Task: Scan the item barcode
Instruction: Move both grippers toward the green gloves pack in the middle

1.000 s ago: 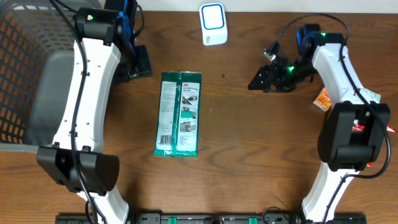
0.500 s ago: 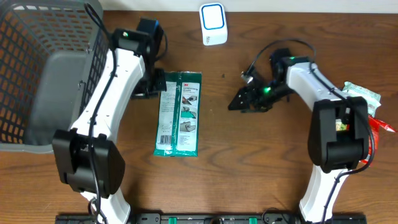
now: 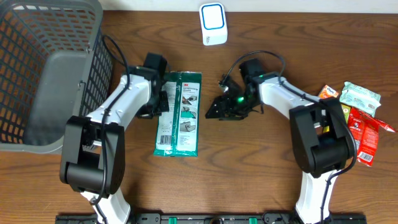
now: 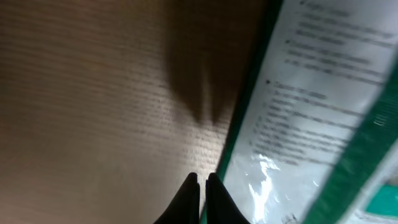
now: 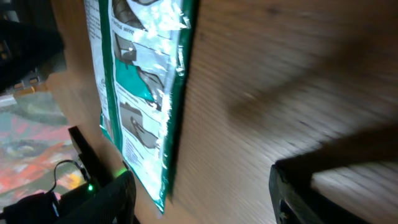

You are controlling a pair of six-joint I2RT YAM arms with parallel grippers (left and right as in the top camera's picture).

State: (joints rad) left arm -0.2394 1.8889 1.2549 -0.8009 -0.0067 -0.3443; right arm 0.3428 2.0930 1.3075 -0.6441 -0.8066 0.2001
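Green and white, the packet [image 3: 178,113] lies flat and lengthwise on the wood table [image 3: 249,180], about mid-table, print up. My left gripper [image 3: 163,99] sits low at its left long edge, near the far end. Its fingers [image 4: 191,194] are pressed together, tips right against the green border, and I cannot tell whether any film is caught between them. My right gripper [image 3: 216,112] is on the other side, just beside the packet's right edge, with its fingers [image 5: 298,193] spread wide over bare wood. The white scanner [image 3: 212,23] stands at the far edge, beyond the packet's top end. A grey basket [image 3: 93,56] fills my far left corner. Snack packs [image 3: 360,124] lie well off to my right.
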